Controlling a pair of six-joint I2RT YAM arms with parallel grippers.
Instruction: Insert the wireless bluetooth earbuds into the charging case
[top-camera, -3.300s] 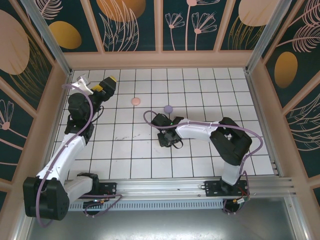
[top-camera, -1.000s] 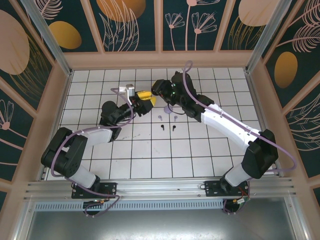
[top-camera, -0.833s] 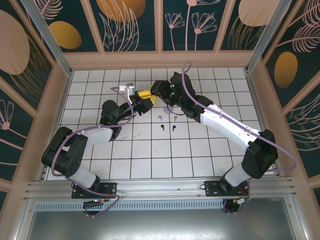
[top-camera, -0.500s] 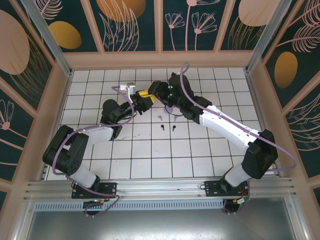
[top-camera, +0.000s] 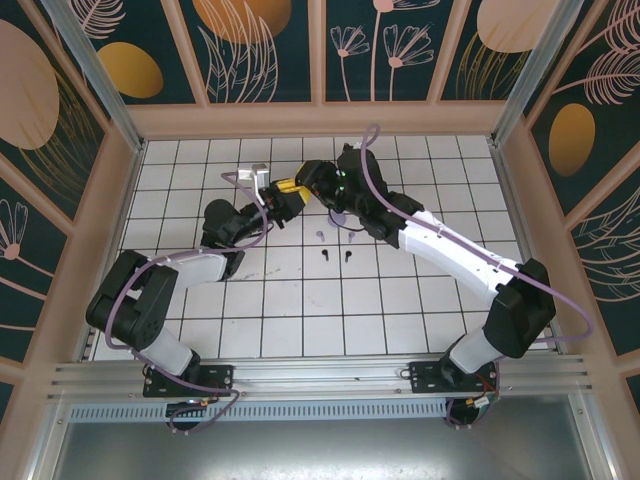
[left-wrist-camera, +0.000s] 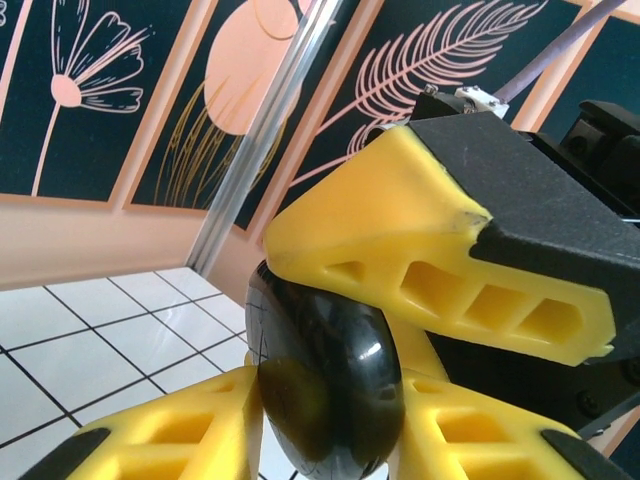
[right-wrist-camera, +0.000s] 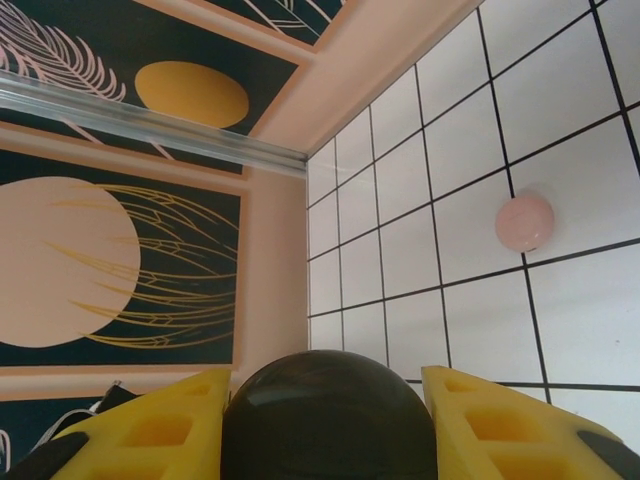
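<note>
Black charging case (left-wrist-camera: 315, 350), round and glossy, sits in the pinch of both claws at once. The left gripper (left-wrist-camera: 325, 425) presses its two yellow fingers on the sides of the case. In the right wrist view, the right gripper (right-wrist-camera: 330, 425) holds its own yellow fingers tight on both sides of the same dark dome. The picture border cuts off the lower part of the case in both wrist views, so it is hard to tell if it is open or closed.

From above, the two claws meet over the far middle of the tiled floor (top-camera: 400, 300), near the back wall (top-camera: 320, 120). Just on the near side of them, the lilac earbuds (top-camera: 320, 235) and the black earbuds (top-camera: 326, 254) lie on the tiles, well clear of the fingers. They are too small to see how they are turned. A lilac disc (top-camera: 338, 215) is partly covered by the right arm. A pink disc (right-wrist-camera: 524, 221) lies alone on a tile. The near half of the floor and its right side offer free tiles for moving.
</note>
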